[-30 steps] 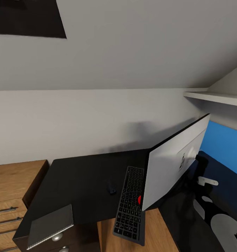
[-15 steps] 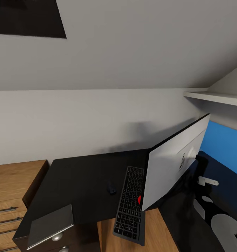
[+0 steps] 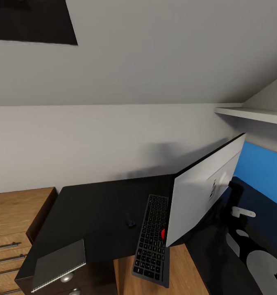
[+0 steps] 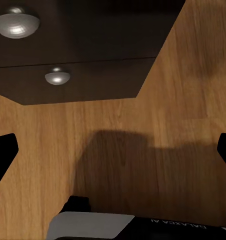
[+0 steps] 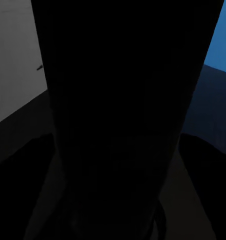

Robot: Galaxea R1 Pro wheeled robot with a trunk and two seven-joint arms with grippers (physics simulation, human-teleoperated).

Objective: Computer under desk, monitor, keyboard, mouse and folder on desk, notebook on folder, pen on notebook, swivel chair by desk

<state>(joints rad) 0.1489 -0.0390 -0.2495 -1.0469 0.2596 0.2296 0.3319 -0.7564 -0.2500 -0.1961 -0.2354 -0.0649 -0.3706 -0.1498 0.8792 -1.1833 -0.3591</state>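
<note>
The monitor [image 3: 204, 192] stands tilted on the right part of the black desk [image 3: 93, 209], its white back turned toward me. A black keyboard [image 3: 153, 237] lies beside it, its near end overhanging the desk's front edge. Left of the keyboard rests the small dark mouse [image 3: 130, 221]. A grey notebook [image 3: 58, 264] lies on the desk's front left corner. My left gripper [image 4: 113, 150] is open above the wooden floor, with dark fingertips [image 4: 2, 152] at both sides of its view. The right wrist view is almost wholly dark, so that gripper's state is unclear. Folder, pen, chair and computer are out of view.
A wooden dresser [image 3: 15, 221] adjoins the desk's left side. Desk drawers with round metal knobs [image 4: 16, 22] face the left gripper. A white shelf [image 3: 253, 114] juts from the wall at the right above a blue surface [image 3: 263, 168]. Pale arm parts [image 3: 243, 212] sit behind the monitor.
</note>
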